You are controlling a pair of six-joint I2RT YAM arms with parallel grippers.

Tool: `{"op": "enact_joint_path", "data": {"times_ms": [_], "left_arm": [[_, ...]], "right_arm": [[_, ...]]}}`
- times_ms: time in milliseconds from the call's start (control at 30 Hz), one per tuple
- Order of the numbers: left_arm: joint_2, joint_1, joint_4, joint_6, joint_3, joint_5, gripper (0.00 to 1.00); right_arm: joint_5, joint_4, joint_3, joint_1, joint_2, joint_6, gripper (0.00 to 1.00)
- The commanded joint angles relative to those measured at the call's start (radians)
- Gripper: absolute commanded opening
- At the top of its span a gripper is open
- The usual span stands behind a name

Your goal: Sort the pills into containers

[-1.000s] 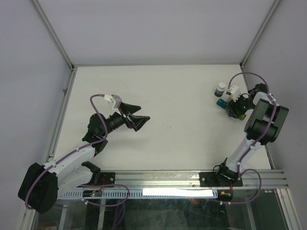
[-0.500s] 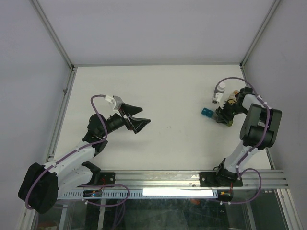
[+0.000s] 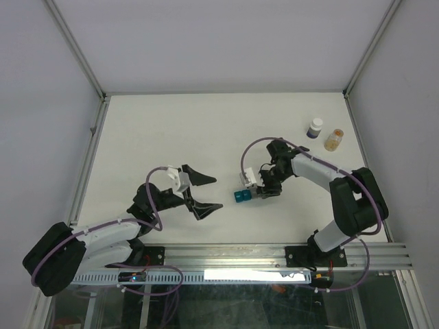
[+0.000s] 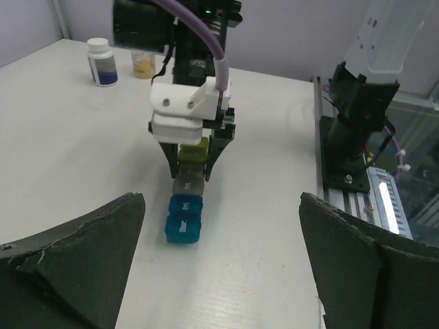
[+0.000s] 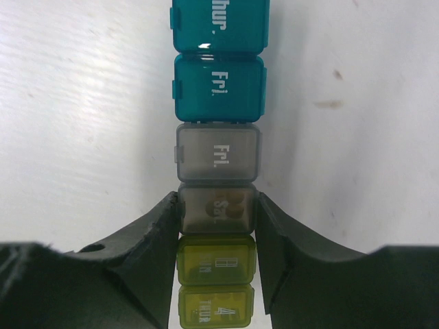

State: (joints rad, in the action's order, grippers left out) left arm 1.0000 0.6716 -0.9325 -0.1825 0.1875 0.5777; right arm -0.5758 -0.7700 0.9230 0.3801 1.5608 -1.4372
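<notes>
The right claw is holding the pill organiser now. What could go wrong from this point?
1. The right claw pinches the pill organiser strip by one grey cell only; the long free end may pivot or slip.
2. Tan pills show inside that grey cell; squeezing might pop its lid.
3. The open left claw faces the strip's blue end; moving closer could knock it.
</notes>
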Motion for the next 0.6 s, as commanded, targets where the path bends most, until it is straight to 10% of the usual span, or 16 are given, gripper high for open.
{"op": "enact_joint_path", "data": {"times_ms": [0,200,400,567], "left_arm": [[0.042,0.126,-0.033,0.284,-0.007,-0.098,0.98],[0.201,0.231,-0.07,0.394,-0.003,-0.219,0.98],[0.337,0.256,-0.152,0.399,-0.004,-0.284,0.98],[0.463,0.255,-0.214,0.403,0.019,-0.297,0.96]], "right_arm": [[0.06,0.106,-0.032,0.123,-0.033,0.042,0.37],[0.101,0.245,-0.068,0.227,-0.016,0.198,0.44],[0.044,0.252,-0.079,0.224,-0.109,0.286,0.81],[-0.088,0.26,-0.112,0.179,-0.167,0.268,0.84]]}}
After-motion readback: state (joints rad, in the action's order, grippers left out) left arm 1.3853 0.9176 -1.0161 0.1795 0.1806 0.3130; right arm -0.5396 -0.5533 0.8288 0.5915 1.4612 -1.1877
